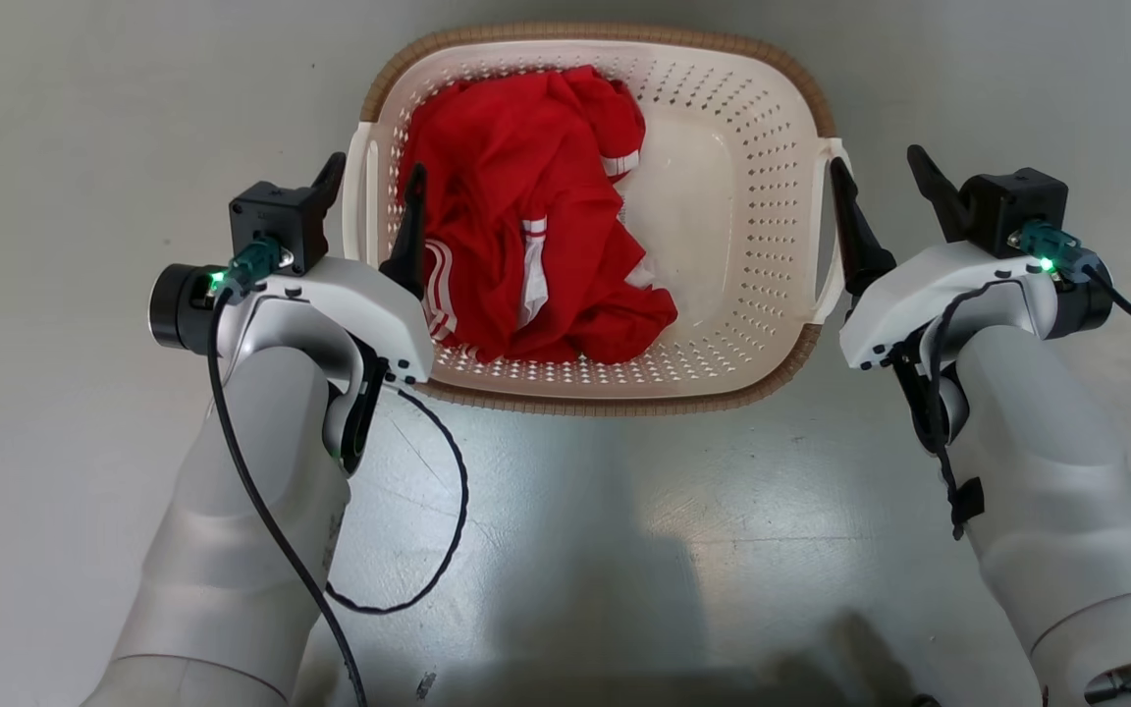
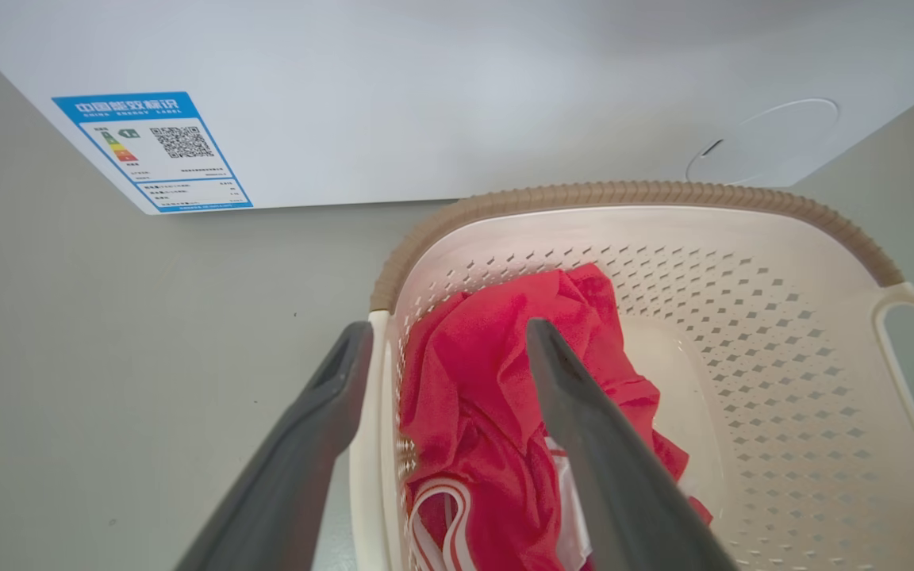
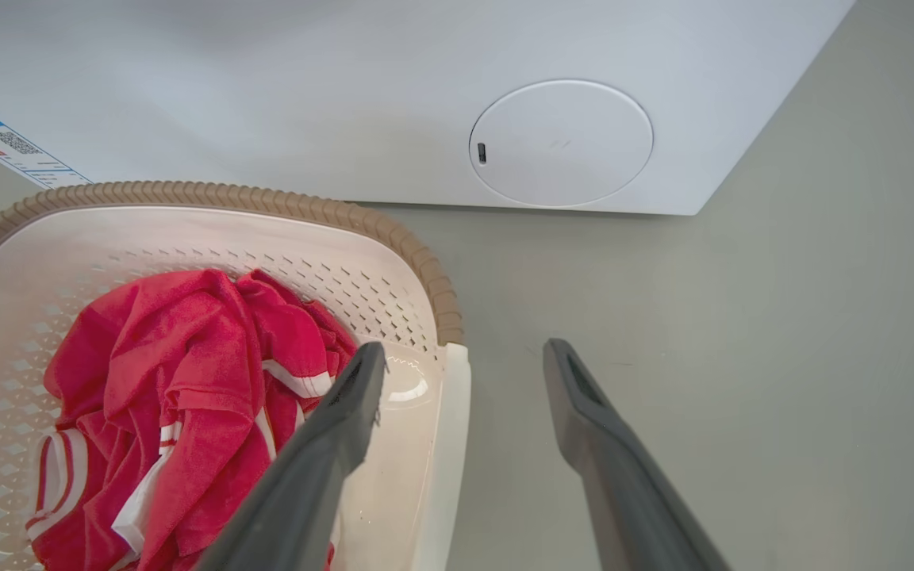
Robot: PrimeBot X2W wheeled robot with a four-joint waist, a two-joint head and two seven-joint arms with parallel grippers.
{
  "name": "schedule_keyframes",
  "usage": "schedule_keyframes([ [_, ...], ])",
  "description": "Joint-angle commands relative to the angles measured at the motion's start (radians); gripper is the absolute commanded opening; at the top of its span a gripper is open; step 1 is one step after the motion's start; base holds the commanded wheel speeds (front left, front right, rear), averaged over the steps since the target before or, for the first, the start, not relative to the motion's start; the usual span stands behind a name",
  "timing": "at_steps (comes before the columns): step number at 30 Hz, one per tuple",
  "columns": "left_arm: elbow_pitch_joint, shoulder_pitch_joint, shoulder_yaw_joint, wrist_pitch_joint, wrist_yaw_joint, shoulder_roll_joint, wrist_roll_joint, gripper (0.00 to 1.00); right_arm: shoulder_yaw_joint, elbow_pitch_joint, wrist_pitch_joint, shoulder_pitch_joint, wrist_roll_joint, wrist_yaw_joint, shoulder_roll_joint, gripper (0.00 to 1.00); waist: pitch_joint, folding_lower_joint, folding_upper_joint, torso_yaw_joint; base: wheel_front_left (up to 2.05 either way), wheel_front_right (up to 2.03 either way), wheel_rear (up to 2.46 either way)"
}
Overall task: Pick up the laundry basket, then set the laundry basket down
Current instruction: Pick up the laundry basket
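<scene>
Pale forearms [image 1: 232,511] flank the near side of the laundry basket [image 1: 752,196], which sits on the grey floor [image 1: 565,511]. At the basket's left handle the left gripper [image 1: 372,201] is spread, one finger outside and one inside. A red garment [image 1: 516,226] lies crumpled in the basket's left half. At the right handle the right gripper [image 1: 891,201] straddles likewise, spread wide. A washing machine [image 2: 425,95] stands beyond the basket.

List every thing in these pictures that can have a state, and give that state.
laundry basket, upright on the floor, not gripped.
red garment, crumpled inside the basket.
left tool, open, straddling the basket's left handle.
right tool, open, straddling the basket's right handle.
round cover on the washing machine, shut.
</scene>
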Motion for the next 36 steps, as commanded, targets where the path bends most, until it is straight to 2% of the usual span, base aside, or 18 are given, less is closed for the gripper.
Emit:
schedule_keyframes([
  [1,-0.006,-0.005,0.02,-0.006,0.011,0.02,0.007,1.0,0.024,0.002,-0.011,0.009,0.01,0.006,0.021,1.0,0.008,0.0,0.0,0.003,0.0,0.0,0.0],
  [21,0.043,-0.044,0.044,-0.006,0.028,0.02,0.024,1.0,0.081,0.023,-0.011,-0.02,0.049,0.006,0.024,1.0,0.072,0.0,0.0,0.015,0.0,0.0,0.0],
  [36,0.103,-0.072,0.022,-0.006,0.02,0.02,0.008,1.0,0.127,0.058,-0.011,-0.033,0.089,0.006,0.024,1.0,0.105,-0.0001,0.0,0.018,0.0,0.0,0.0],
])
